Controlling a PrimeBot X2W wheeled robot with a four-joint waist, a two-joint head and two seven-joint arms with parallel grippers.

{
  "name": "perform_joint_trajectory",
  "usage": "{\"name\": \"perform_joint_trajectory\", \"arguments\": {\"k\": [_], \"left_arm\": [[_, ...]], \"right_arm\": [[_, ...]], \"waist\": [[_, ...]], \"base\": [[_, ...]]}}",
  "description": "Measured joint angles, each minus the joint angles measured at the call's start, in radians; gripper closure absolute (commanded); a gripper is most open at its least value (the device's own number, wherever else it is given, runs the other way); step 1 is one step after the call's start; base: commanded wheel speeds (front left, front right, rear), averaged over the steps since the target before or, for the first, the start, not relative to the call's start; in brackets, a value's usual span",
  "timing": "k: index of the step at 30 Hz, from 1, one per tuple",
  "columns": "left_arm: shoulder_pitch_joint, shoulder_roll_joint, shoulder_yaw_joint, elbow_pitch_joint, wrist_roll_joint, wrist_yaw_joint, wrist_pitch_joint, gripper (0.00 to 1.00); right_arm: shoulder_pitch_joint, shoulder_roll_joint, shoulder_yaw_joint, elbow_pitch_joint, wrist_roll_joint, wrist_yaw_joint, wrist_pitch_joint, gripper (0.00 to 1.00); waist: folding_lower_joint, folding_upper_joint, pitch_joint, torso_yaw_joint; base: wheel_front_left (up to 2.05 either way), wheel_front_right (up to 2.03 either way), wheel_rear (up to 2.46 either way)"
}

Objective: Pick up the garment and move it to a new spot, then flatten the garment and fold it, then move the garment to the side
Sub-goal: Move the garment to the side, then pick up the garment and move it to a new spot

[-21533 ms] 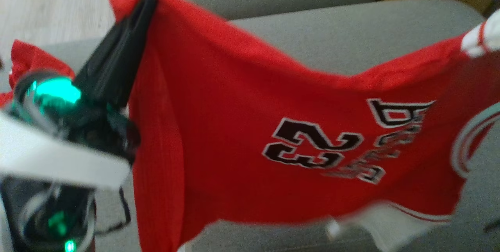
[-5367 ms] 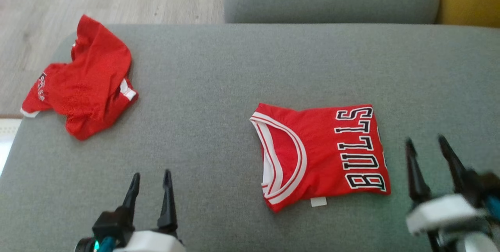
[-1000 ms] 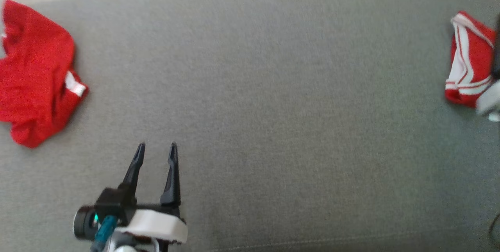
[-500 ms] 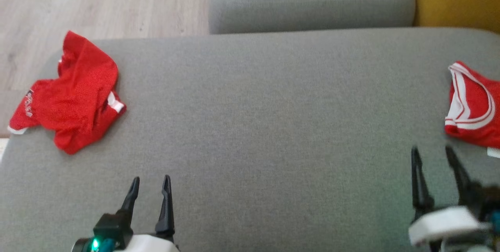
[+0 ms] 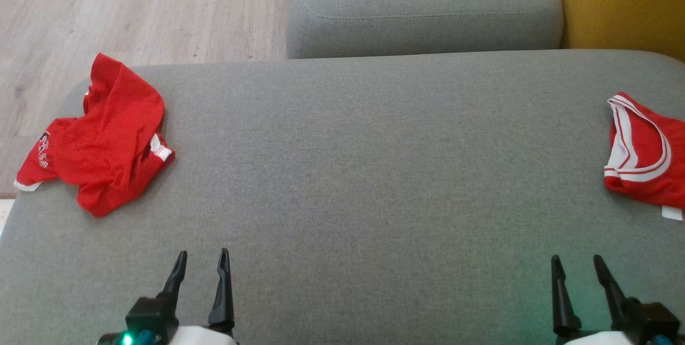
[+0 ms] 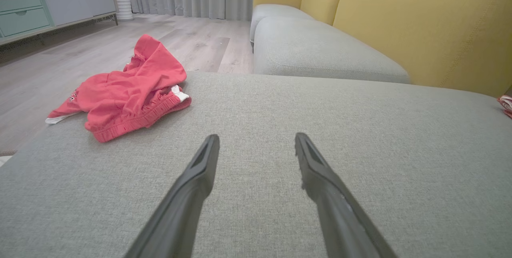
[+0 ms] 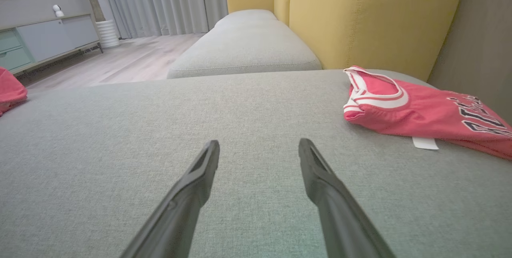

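Folded jersey [image 5: 642, 160] lies at the right edge of the grey cushion [image 5: 374, 174], near the yellow backrest [image 5: 615, 2]. Its neckline faces the middle and a white tag [image 5: 672, 212] pokes out at the near edge. Thin, soft, light cloth. The folds would likely slip open if lifted by 1 layer, so pinch through all layers at a folded edge. Left gripper [image 5: 202, 252] and right gripper [image 5: 576, 257] hover low over bare cushion, both spread apart, holding nothing. A 2nd red garment [image 5: 101, 136] sits crumpled at the far left corner. No containers about.
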Motion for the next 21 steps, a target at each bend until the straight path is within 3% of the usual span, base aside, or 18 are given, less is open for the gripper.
{"name": "perform_joint_trajectory", "arguments": {"k": [21], "left_arm": [[0.000, 0.000, -0.001, 0.020, 0.007, -0.001, 0.000, 0.00]], "right_arm": [[-0.002, 0.001, 0.021, 0.014, 0.010, 0.000, -0.008, 0.00]], "waist": [[0.0000, 0.0000, 0.004, -0.003]], "base": [[0.00, 0.00, 0.00]]}}
